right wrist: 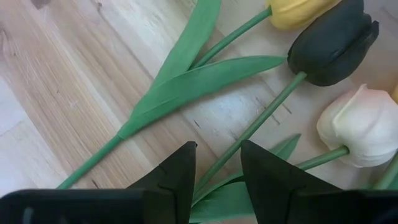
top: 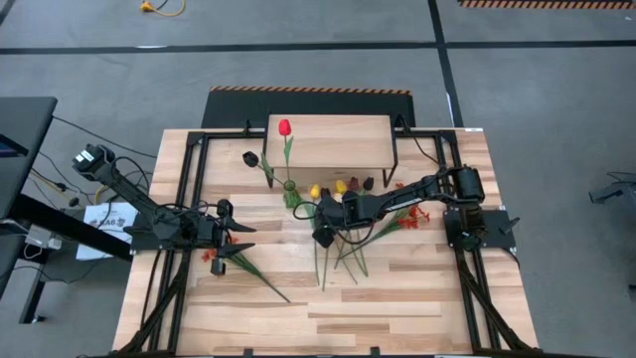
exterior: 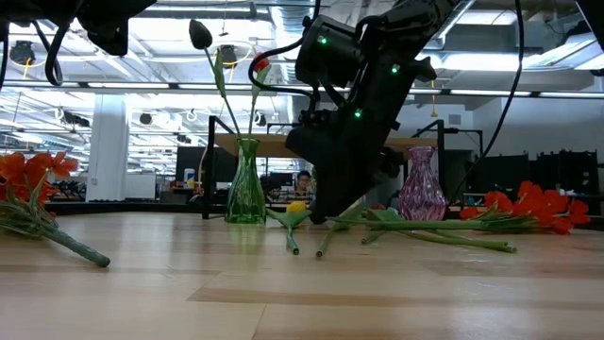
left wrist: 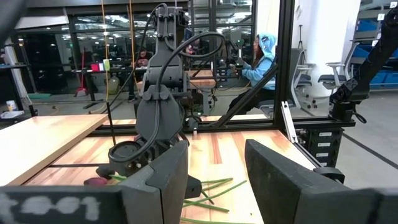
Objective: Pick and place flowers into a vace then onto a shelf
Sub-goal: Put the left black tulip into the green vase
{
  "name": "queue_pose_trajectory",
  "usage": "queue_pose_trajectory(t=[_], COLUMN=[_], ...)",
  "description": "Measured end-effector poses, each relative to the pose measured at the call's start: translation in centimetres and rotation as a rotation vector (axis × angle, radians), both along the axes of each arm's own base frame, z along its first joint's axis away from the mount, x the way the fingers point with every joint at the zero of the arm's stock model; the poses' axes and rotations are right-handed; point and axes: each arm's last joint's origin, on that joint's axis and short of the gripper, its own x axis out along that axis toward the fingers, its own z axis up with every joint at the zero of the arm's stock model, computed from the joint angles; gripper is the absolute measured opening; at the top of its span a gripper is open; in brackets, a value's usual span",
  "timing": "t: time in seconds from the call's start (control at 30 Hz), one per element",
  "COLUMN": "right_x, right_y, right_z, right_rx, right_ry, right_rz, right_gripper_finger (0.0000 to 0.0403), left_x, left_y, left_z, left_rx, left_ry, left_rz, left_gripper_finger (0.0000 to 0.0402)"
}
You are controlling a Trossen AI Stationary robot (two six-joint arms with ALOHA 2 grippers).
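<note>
My right gripper [right wrist: 217,165] hangs low over the table, fingers apart, straddling the green stem of the black tulip [right wrist: 333,46] without pinching it. The yellow tulip [right wrist: 298,9] and cream tulip [right wrist: 360,127] lie just beside it on the tabletop [top: 397,298]. A green glass vase [exterior: 245,184] already holds two flowers in front of the shelf [top: 333,139]. My left gripper [top: 234,239] waits, fingers parted and empty, near the red-orange spray [top: 211,256].

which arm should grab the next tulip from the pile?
Right. Its gripper is open, low over the pile, fingers straddling the black tulip's stem. The left gripper sits open off to the side, near only a red-orange spray.
</note>
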Motion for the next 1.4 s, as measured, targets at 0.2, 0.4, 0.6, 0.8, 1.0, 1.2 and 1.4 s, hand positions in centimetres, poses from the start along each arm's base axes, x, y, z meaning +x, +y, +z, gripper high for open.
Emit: queue_pose_trajectory(t=[0.2, 0.4, 0.6, 0.8, 1.0, 1.2, 1.4], right_x=[0.0, 0.0, 0.0, 0.0, 0.0, 0.07, 0.07], right_y=[0.01, 0.01, 0.01, 0.01, 0.01, -0.27, -0.63], right_z=[0.01, 0.01, 0.03, 0.03, 0.03, -0.14, -0.17], right_rx=[0.016, 0.019, 0.019, 0.018, 0.018, 0.043, 0.044], right_ry=[-0.01, -0.011, -0.012, -0.011, -0.011, -0.008, -0.006], right_rz=[-0.03, -0.036, -0.036, -0.032, -0.032, -0.035, -0.044], right_gripper_finger=[0.012, 0.012, 0.012, 0.012, 0.012, 0.012, 0.012], left_x=[0.0, 0.0, -0.01, -0.01, -0.01, -0.01, -0.01], left_y=[0.0, -0.04, -0.03, -0.03, -0.04, -0.04, -0.04], left_z=[0.0, 0.0, 0.09, 0.11, 0.11, 0.11, 0.11], left_rx=[0.0, 0.001, -0.015, -0.018, -0.019, -0.019, -0.019], left_ry=[0.0, -0.001, -0.008, -0.01, -0.01, -0.011, -0.011], left_rz=[0.0, -0.013, -0.014, -0.015, -0.016, -0.017, -0.017], left_gripper_finger=[0.0149, 0.0149, 0.0149, 0.0149, 0.0149, 0.0149, 0.0149])
